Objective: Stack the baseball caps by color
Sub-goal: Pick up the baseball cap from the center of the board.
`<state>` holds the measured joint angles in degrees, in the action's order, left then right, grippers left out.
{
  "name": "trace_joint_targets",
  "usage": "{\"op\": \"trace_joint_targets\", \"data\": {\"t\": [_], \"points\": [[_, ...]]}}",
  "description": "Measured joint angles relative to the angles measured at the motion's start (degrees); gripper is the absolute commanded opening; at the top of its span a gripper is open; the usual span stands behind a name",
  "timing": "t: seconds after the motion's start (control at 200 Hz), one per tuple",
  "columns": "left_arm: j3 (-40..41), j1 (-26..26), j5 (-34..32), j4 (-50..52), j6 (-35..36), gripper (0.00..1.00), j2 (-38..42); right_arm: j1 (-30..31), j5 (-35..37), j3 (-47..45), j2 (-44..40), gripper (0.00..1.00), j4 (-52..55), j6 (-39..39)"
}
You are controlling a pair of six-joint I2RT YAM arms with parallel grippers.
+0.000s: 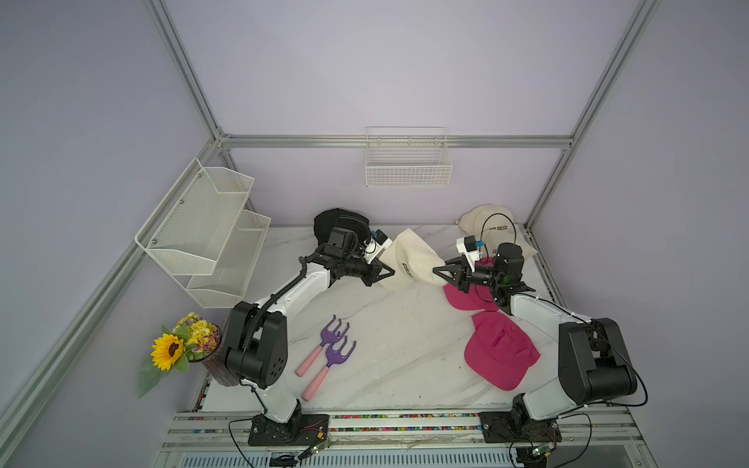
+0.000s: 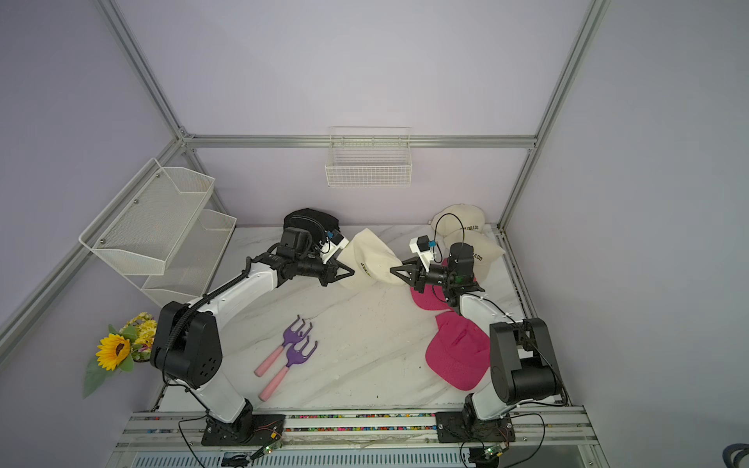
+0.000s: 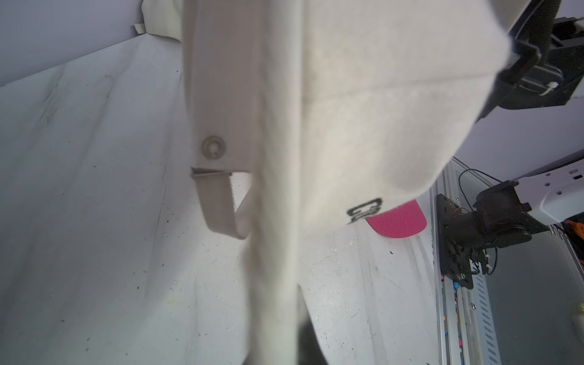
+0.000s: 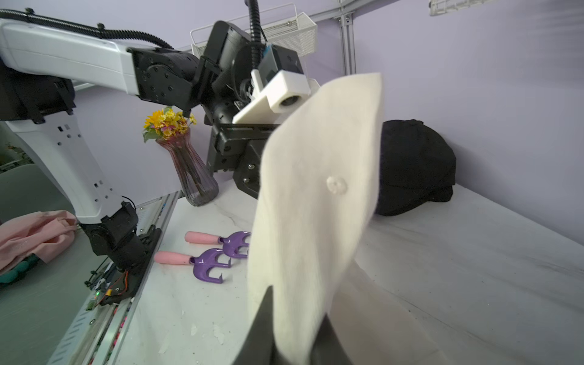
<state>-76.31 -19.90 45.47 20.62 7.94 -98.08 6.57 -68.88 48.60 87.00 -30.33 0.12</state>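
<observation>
A cream cap with black lettering point(image 1: 411, 259) point(image 2: 367, 259) hangs above the marble table, stretched between both grippers. My left gripper point(image 1: 390, 272) point(image 2: 351, 272) is shut on its left edge. My right gripper point(image 1: 435, 270) point(image 2: 392, 270) is shut on its right edge. In the left wrist view the cream cap point(image 3: 363, 110) covers most of the jaws. In the right wrist view both fingers point(image 4: 262, 322) pinch the cream cap point(image 4: 316, 205). Black caps point(image 1: 338, 223) point(image 4: 414, 167) are piled at the back. More cream caps point(image 1: 492, 227) lie back right. Two pink caps point(image 1: 498, 350) point(image 1: 466, 298) lie on the right.
Two purple hand rakes with pink handles point(image 1: 324, 352) lie front left of centre. A vase of flowers point(image 1: 190, 344) stands at the left edge. A white mesh shelf point(image 1: 206, 231) hangs on the left wall and a wire basket point(image 1: 407, 162) on the back wall.
</observation>
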Motion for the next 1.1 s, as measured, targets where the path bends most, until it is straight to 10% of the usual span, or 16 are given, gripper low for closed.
{"op": "trace_joint_targets", "data": {"t": [0.54, 1.105], "points": [[-11.0, -3.2, -11.0, 4.2, 0.4, 0.00, -5.6, -0.7, 3.1, 7.0, -5.1, 0.00, 11.0, -2.2], [10.6, 4.2, -20.2, -10.4, -18.6, 1.00, 6.0, 6.1, 18.8, 25.4, 4.5, 0.00, 31.1, -13.4]]}}
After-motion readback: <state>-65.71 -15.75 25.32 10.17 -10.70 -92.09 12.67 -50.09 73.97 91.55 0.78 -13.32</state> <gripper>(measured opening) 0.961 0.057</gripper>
